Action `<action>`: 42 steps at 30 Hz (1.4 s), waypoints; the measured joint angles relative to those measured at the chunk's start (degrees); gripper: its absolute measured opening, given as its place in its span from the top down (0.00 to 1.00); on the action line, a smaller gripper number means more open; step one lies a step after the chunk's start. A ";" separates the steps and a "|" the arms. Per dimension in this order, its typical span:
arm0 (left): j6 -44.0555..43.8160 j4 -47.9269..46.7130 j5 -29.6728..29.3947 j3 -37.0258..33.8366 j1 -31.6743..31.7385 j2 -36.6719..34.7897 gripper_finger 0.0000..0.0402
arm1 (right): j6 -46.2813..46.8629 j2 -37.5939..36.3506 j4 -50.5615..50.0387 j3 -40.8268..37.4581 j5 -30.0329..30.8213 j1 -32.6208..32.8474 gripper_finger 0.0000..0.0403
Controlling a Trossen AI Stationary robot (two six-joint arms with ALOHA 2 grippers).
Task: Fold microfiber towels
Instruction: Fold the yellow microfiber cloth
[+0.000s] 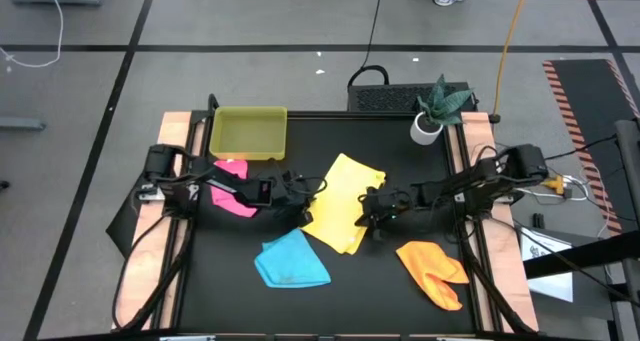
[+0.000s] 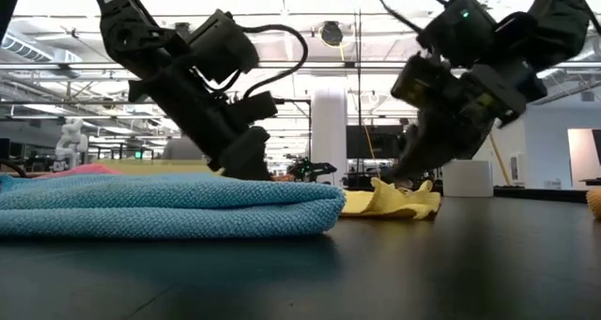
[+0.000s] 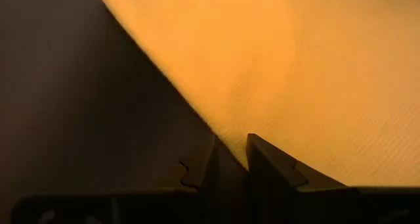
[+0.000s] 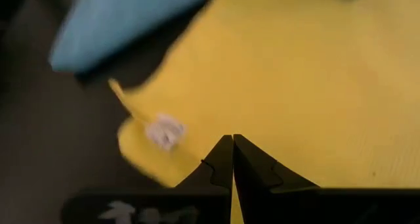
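We had only the right gripper's fingers pinched on the yellow towel [image 1: 342,203], left gripper [image 1: 306,199] and right gripper [image 1: 371,209] on opposite edges; lifting evenly should keep the fold square.

No legible text, label or number anywhere except the lettering on the left arm.

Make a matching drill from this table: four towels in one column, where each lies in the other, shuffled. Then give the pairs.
Towels
1. yellow towel
2. pink towel
3. blue towel
4. orange towel

Places
A. near edge of the table, right side
B. mid-table, between the left pincer and right pincer, both down at its edges
C. just in front of the tray, partly under the left arm
D. near side, left of centre, folded over

Pairs: 1-B, 2-C, 3-D, 4-A
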 joint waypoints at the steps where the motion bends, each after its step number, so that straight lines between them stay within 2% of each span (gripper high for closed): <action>1: -0.56 -1.14 -0.63 0.17 -0.15 -0.13 0.77 | -0.10 0.06 -2.27 0.42 0.06 0.00 0.99; 7: -4.94 -5.27 -3.47 0.12 -3.55 -0.62 0.77 | 0.33 -2.09 -15.54 0.63 1.25 -0.55 0.99; 11: -6.14 -2.53 -4.10 0.08 -8.80 -0.57 0.77 | -2.06 -5.49 -21.72 0.60 11.22 -1.04 0.99; 14: -5.74 2.46 -7.01 0.08 -12.37 -0.56 0.77 | -4.04 -9.54 -24.02 0.21 20.66 -1.40 0.99; 16: -4.47 5.66 -9.51 0.04 -13.92 -0.56 0.77 | -4.76 -12.97 -22.83 0.36 24.25 -1.05 0.99; 18: -2.96 7.89 -10.44 0.08 -14.48 -0.56 0.77 | -5.95 -16.34 -22.13 0.47 23.25 -0.48 0.99; 22: -1.20 9.03 -11.40 0.08 -13.50 -0.58 0.77 | -7.15 -20.77 -22.41 0.38 16.58 1.77 0.99; 27: -1.46 8.65 -11.35 0.08 -10.94 -0.58 0.77 | -1.42 -21.68 -23.79 -0.29 16.38 5.64 0.96; 35: -1.44 8.68 -9.75 0.08 -9.53 -0.56 0.77 | 17.24 -21.75 -35.13 -0.38 16.34 8.11 0.77; 38: -1.44 8.78 -9.76 0.08 -9.60 -0.57 0.77 | 21.22 -21.75 -35.79 -0.38 16.23 8.17 0.69; 42: -1.44 8.81 -9.76 0.08 -9.66 -0.58 0.77 | 24.53 -21.08 -33.89 -0.38 11.36 8.22 0.62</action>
